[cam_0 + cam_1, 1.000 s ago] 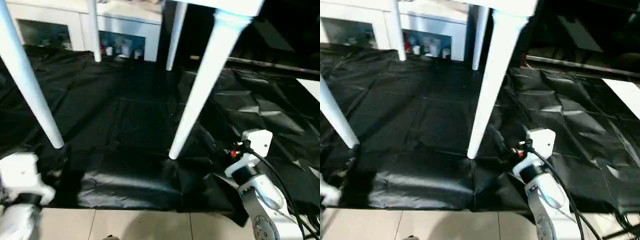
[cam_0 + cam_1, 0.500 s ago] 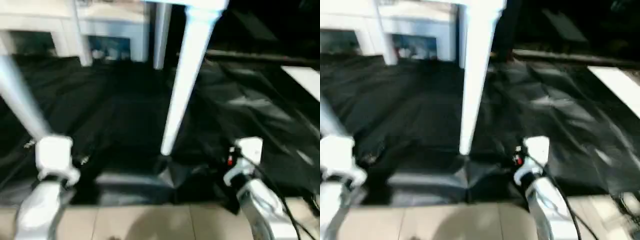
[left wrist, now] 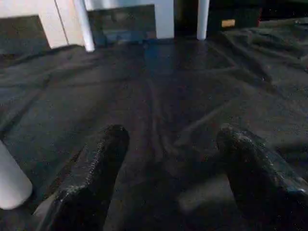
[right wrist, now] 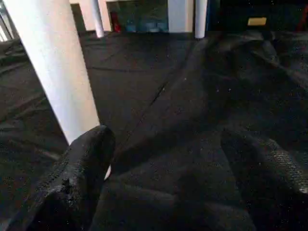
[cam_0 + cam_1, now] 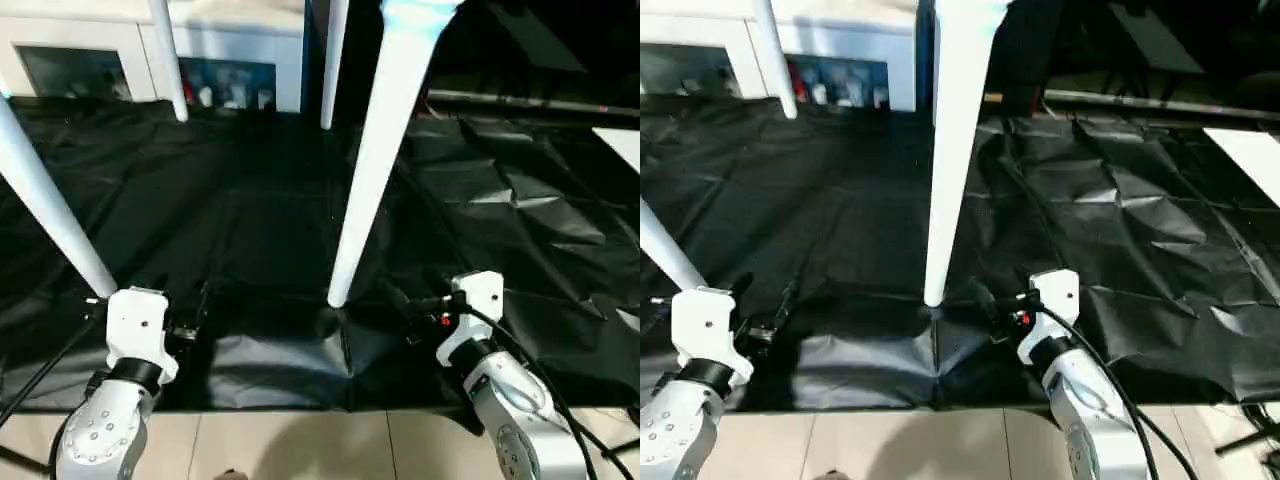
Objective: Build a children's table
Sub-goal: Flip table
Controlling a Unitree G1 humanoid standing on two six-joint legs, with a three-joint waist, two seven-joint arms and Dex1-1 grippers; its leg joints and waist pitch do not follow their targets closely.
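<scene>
Children's table [image 5: 385, 150] stood upright on its four white legs upon a black floor sheet [image 5: 260, 230], the tabletop lying above the head camera's field. The near right leg [image 5: 372, 160] met the sheet between the two arms; the near left leg [image 5: 50, 210] came down just beside the left gripper [image 3: 168, 178]; the two far legs [image 5: 330, 60] stood near a white cabinet [image 5: 150, 50] at the back.

The left gripper hovered low over the sheet with its fingers spread wide and nothing between them. The right gripper [image 4: 163, 178] was likewise spread and empty, one finger [image 4: 79, 178] close to the foot of the near right leg, though contact could not be confirmed.

Judged from this arrangement, the legs were already fitted and the table righted, so the assembly appeared to be at or near its end. The next move probably called for drawing both arms back clear of the legs without nudging them, or for a check that each leg sat firmly.
</scene>
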